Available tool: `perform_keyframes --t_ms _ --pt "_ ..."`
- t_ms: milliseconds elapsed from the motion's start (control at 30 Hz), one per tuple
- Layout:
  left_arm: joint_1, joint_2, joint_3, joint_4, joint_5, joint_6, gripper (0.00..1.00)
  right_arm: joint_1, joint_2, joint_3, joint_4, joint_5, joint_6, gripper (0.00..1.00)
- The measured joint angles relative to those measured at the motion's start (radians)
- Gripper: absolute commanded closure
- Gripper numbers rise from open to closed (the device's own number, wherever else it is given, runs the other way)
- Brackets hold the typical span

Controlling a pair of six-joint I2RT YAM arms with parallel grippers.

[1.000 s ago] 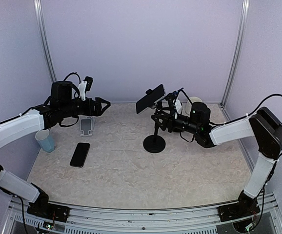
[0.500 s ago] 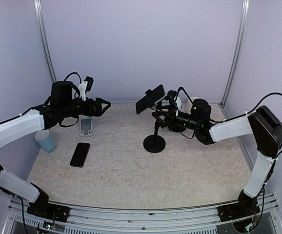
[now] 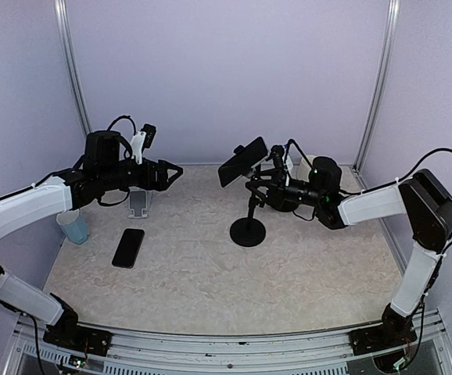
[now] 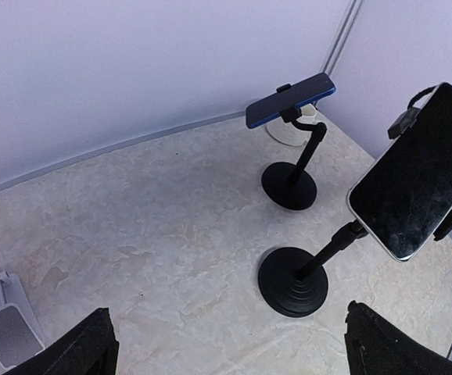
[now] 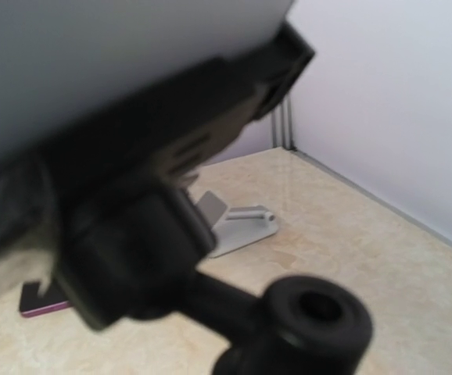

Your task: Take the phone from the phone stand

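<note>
A black phone (image 3: 242,162) sits tilted in the clamp of a black phone stand (image 3: 248,232) at mid-table. In the left wrist view the phone (image 4: 414,172) shows its dark screen above the stand's round base (image 4: 292,281). My right gripper (image 3: 256,187) reaches in from the right and is closed round the stand's neck just under the clamp. The right wrist view is filled by the phone's grey back (image 5: 93,55) and the stand's blurred clamp and joint (image 5: 312,320); its own fingers do not show. My left gripper (image 3: 175,169) hovers open to the left, empty (image 4: 230,344).
A second black stand holding a blue phone (image 4: 290,100) stands farther back right, next to a white roll (image 3: 312,162). A black phone (image 3: 128,248) lies flat at the left, with a small silver stand (image 3: 138,203) and a blue cup (image 3: 73,226) nearby. Walls enclose three sides.
My right gripper has narrowed onto the stand's neck. My left gripper has drifted slightly right, still open.
</note>
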Motion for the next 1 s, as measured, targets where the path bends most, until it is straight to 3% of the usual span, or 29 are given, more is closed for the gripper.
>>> perform_keyframes --t_ms 533,1000 --pt "-0.171 -0.095 0.002 -0.087 0.031 0.045 0.01 -0.006 -0.097 -0.069 -0.064 -0.270 0.088 0.80" --pt "-0.516 -0.108 0.002 -0.116 -0.103 -0.016 0.01 0.044 -0.143 -0.144 -0.035 -0.399 0.009 0.80"
